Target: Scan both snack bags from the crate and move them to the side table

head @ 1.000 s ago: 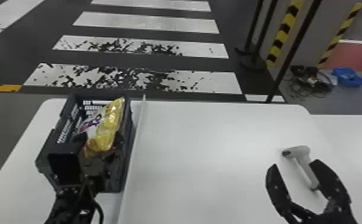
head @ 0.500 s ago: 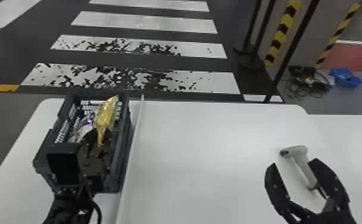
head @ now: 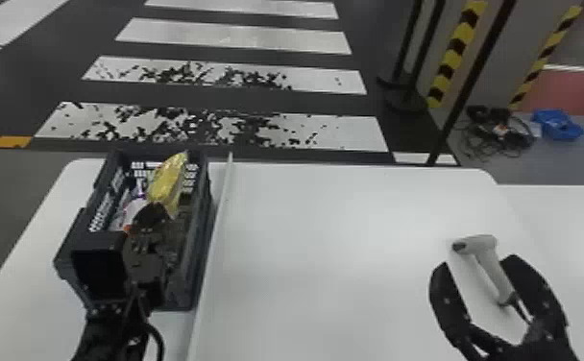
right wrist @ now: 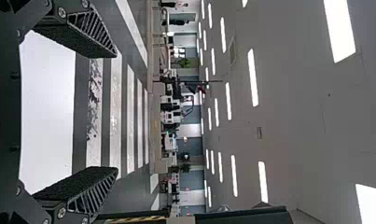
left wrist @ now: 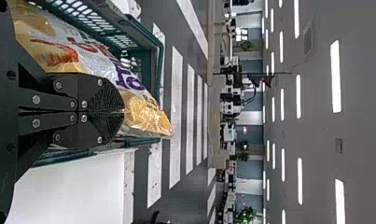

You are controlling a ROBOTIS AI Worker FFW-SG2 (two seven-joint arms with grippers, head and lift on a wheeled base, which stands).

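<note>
One yellow snack bag (head: 167, 185) tilts up inside the crate (head: 204, 230), nr its far rim, its edge pinched btwn the clenched fingers of the L gripper (head: 154, 214); crate rests by the table's (head: 329, 249) far L corner, while the R gripper (head: 478, 263), fingers spread, hangs nr the table's R edge, w/ the scanner (head: 483, 246) lying below
</note>
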